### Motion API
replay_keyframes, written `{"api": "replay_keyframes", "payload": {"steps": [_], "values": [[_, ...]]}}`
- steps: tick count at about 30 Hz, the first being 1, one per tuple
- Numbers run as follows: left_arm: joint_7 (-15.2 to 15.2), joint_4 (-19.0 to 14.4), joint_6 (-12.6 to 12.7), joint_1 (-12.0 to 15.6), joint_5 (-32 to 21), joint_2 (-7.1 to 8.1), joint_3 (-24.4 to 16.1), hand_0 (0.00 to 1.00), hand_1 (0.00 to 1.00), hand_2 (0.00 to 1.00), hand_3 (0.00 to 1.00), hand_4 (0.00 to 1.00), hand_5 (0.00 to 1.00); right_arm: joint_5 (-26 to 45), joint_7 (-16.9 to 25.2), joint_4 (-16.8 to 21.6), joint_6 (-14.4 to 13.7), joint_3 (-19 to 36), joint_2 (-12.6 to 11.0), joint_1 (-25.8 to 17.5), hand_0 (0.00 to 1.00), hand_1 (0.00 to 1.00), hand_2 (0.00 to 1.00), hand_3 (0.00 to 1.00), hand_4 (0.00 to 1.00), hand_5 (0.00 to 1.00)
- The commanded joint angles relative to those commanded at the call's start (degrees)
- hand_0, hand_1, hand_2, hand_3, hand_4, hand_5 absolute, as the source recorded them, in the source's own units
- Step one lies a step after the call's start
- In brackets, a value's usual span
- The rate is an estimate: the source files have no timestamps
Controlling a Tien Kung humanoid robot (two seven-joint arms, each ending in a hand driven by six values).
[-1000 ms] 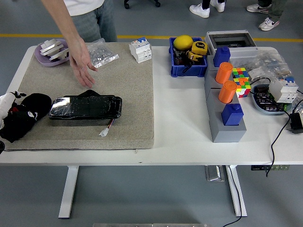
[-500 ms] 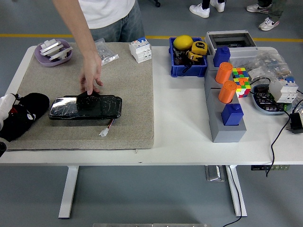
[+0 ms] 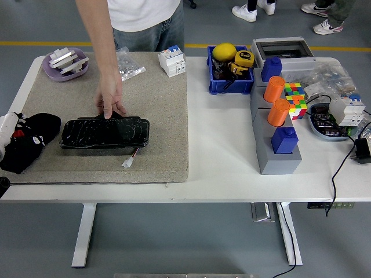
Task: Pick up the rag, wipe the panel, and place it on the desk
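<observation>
A person's hand (image 3: 110,97) touches the black panel (image 3: 104,132) on the mat (image 3: 156,110); the robot's left hand (image 3: 23,142) closes on the black cloth rag at the desk's (image 3: 220,156) left edge.

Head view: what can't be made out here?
- Left hand: a dark bundle at the left edge; fingers can't be told apart from the rag.
- Right hand: out of frame.
- Person's hand: fingertips meet the black panel's far edge; what they touch is hidden.
- Clear bag: contents too small.

A glossy, crinkled black panel (image 3: 104,132) lies on a rough beige fibre mat (image 3: 156,104) atop the smooth white counter (image 3: 220,145); beside it, a matt black cloth rag (image 3: 32,139).
</observation>
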Motion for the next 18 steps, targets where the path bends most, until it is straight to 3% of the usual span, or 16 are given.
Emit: {"api": "replay_keyframes", "payload": {"steps": [4, 5, 9, 13, 18], "values": [[-0.43, -0.34, 1.31, 0.38, 0.13, -0.1, 0.19, 0.201, 0.185, 0.537, 0.543, 0.563, 0.002, -0.07, 0.0, -0.07, -0.01, 0.18, -0.04, -0.07, 0.766, 0.697, 0.712, 0.684, 0.998, 0.522], [-0.54, -0.48, 1.56, 0.48, 0.08, -0.13, 0.14, 0.17, 0.172, 0.494, 0.471, 0.454, 0.002, -0.07, -0.01, -0.07, 0.0, 0.15, -0.04, -0.09, 0.766, 0.696, 0.712, 0.684, 0.998, 0.521], [-0.97, -2.09, 2.34, 1.32, 0.97, -0.36, -1.32, 0.17, 0.172, 0.494, 0.471, 0.454, 0.002, -0.02, -0.05, -0.05, 0.04, -0.08, -0.07, -0.17, 0.766, 0.696, 0.712, 0.684, 0.998, 0.521], [-0.45, -6.4, 2.31, 3.44, 3.22, -0.4, -5.67, 0.17, 0.171, 0.487, 0.451, 0.491, 0.002, -0.04, -0.09, -0.01, 0.04, -0.29, -0.12, -0.27, 0.766, 0.696, 0.712, 0.683, 0.998, 0.52], [1.53, -14.61, 1.67, 6.19, 5.4, 0.36, -10.28, 0.169, 0.17, 0.488, 0.45, 0.468, 0.002, -0.05, -0.12, -0.02, 0.06, -0.34, -0.14, -0.43, 0.766, 0.696, 0.712, 0.682, 0.998, 0.52]]}}
